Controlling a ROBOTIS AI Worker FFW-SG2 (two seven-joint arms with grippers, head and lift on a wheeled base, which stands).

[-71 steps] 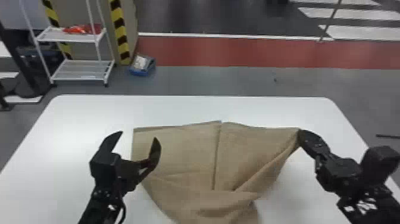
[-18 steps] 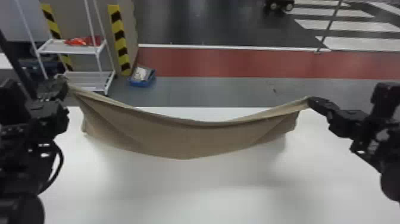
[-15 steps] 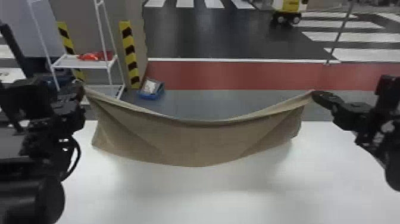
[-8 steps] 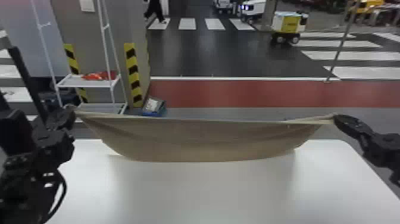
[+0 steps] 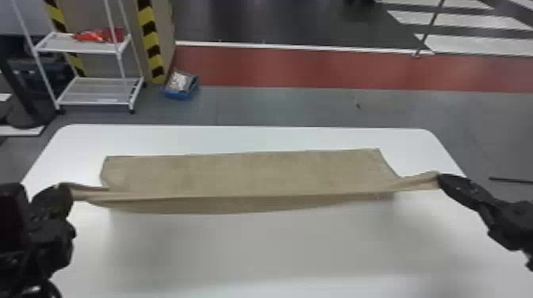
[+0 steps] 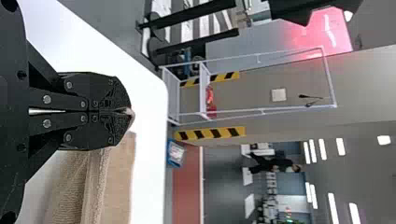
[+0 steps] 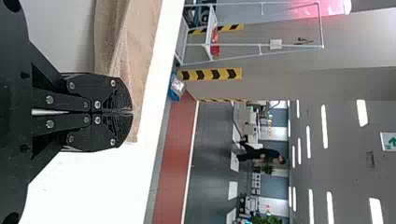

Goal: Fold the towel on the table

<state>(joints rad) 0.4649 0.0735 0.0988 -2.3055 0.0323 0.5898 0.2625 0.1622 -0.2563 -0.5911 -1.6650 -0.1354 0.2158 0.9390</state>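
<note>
The towel is plain tan cloth — its far part spread flat across the table, its near part raised in a long taut ridge — with both near corners pulled out sideways, pinched narrow.

Bright — ceiling lights lit — soft grey shadow across table; red glow beyond.

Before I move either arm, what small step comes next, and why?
I'd probably lower the left gripper and right gripper together: the towel's far part lies on the table, while its near edge is stretched between them, seemingly just above the surface.
</note>
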